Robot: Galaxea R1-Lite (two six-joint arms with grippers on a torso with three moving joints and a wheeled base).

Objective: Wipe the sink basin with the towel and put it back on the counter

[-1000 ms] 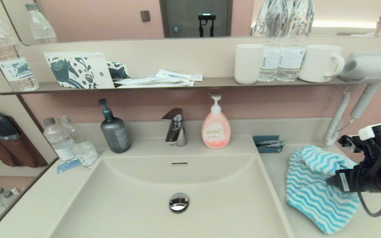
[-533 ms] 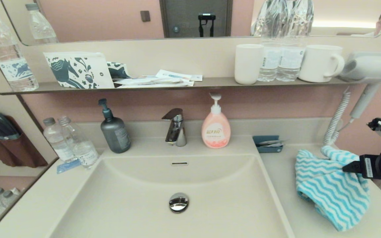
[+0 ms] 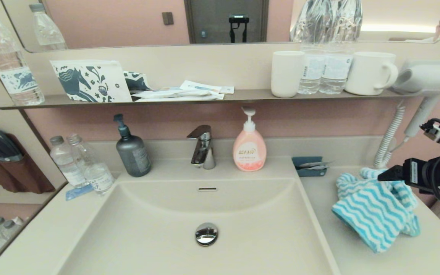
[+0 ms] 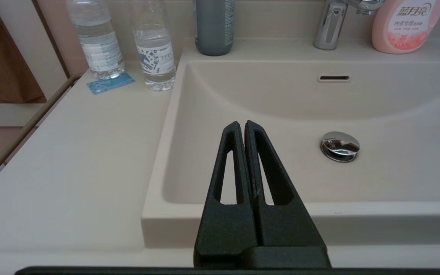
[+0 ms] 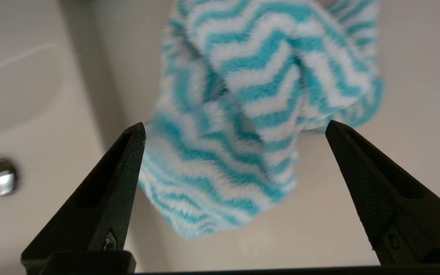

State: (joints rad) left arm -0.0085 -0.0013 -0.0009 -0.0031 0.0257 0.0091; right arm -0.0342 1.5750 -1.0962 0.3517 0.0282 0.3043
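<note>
The turquoise-and-white zigzag towel lies bunched on the beige counter, right of the sink basin. My right gripper hovers at the towel's far right end. In the right wrist view this gripper is open, its fingers spread wide, and the towel lies beyond them, held by neither. My left gripper is shut and empty, hanging above the basin's front left rim. The chrome drain plug sits in the middle of the basin.
At the back of the counter stand a faucet, a pink soap bottle, a grey pump bottle, two water bottles and a blue tray. A hair dryer with a coiled cord hangs above my right arm.
My right gripper rose off the towel. The towel went from spread flat to bunched up and shorter on the counter.
</note>
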